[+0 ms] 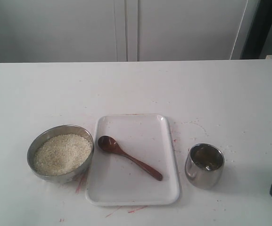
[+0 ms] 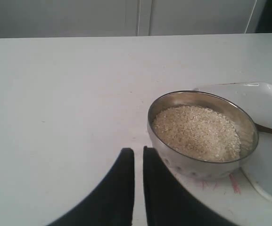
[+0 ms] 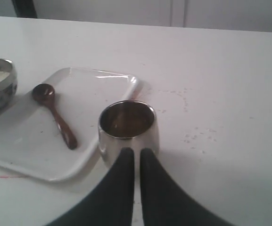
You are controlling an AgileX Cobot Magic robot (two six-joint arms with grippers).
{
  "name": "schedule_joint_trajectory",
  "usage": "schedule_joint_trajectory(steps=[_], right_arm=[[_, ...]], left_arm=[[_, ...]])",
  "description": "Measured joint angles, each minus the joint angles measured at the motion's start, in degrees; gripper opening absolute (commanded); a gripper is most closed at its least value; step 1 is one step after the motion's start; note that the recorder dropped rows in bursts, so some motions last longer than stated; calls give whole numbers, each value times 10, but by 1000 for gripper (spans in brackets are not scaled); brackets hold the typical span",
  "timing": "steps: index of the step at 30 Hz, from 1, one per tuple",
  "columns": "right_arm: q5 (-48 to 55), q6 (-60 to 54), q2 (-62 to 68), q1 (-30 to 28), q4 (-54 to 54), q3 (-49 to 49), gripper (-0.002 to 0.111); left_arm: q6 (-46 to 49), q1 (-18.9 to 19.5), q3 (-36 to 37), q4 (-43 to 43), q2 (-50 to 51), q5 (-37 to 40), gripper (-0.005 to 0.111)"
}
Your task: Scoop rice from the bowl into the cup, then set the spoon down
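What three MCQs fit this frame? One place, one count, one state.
1. The spoon lies: A in the bowl; B on the tray; C in the cup.
2. Steel vessels on the table: A one; B two; C three.
3. The bowl is: A empty; B tipped over; C upright, holding rice.

Key:
1 B, the spoon rests flat on the tray, between bowl and cup.
2 B, only the bowl and the cup are steel.
3 C, the bowl stands upright with white grains filling most of it.
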Motion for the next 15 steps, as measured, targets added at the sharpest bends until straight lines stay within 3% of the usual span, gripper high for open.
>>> schedule_joint_trajectory(steps=[15], right_arm=[[0, 0, 0, -120, -1, 0, 5]], left_arm=[[0, 0, 0, 0, 0, 0, 14]])
